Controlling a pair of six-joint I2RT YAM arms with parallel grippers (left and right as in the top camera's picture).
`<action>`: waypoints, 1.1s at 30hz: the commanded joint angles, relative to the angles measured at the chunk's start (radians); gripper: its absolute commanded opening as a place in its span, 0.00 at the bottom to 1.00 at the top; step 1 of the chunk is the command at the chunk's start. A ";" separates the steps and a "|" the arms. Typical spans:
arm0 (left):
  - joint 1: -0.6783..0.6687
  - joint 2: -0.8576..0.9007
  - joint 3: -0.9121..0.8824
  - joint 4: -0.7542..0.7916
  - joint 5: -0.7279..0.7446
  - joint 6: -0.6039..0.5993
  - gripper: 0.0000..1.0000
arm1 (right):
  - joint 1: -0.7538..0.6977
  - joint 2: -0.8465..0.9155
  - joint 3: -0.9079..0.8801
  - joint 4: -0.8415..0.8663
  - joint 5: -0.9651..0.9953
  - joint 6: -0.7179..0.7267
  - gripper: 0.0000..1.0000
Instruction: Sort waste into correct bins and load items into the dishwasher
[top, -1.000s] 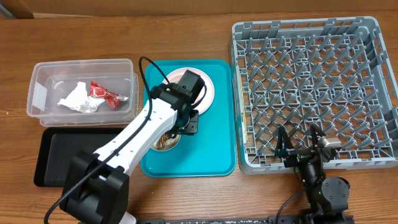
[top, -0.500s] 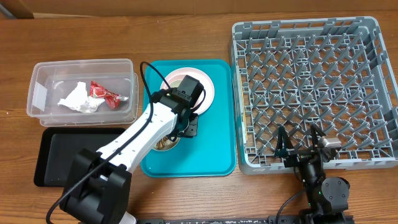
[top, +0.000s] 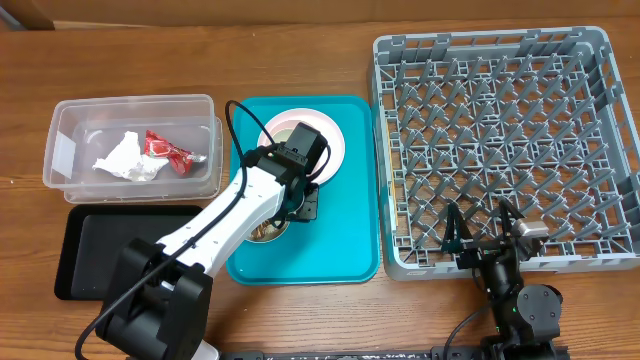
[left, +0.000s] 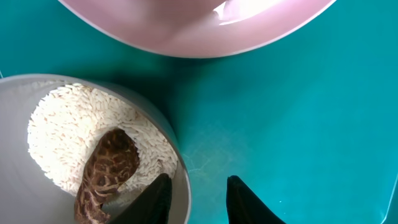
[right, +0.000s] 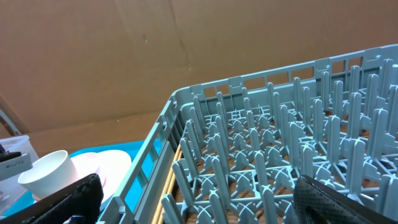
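A brown wooden table (top: 300, 50) fills the view from above. On its left side sits a clear plastic tub with a white label (top: 130, 100). A crumpled white paper napkin (top: 122, 158) and a crinkled red wrapper (top: 165, 150) lie inside it, side by side. Just in front of the tub lies a flat black tray (top: 100, 240).

In the middle is a teal tray (top: 350, 230). A big pale pink plate (left: 186, 25) rests at its far end. A round grey bowl (left: 15, 143) sits just beside the plate. Small white rice grains (left: 62, 130) and a brown food scrap (left: 109, 165) lie in the bowl.

The left gripper (left: 199, 180) hangs low over the bowl's edge. Its two fingers are apart, one inside the bowl and one outside, with the rim between them.

The big grey plastic dish rack (top: 480, 40) stands on the right. The right gripper (top: 480, 212) sits at its near edge, fingers spread wide and holding nothing. Its wrist camera shows a small white cup (right: 46, 174) to the left of the rack.
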 joint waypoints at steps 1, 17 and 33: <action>-0.004 -0.003 -0.018 0.003 -0.013 -0.011 0.32 | -0.004 -0.007 -0.010 0.006 0.002 0.001 1.00; -0.004 0.016 -0.030 0.010 -0.013 -0.011 0.31 | -0.003 -0.007 -0.010 0.006 0.002 0.001 1.00; -0.004 0.016 -0.043 0.029 -0.018 -0.011 0.31 | -0.003 -0.007 -0.010 0.006 0.002 0.001 1.00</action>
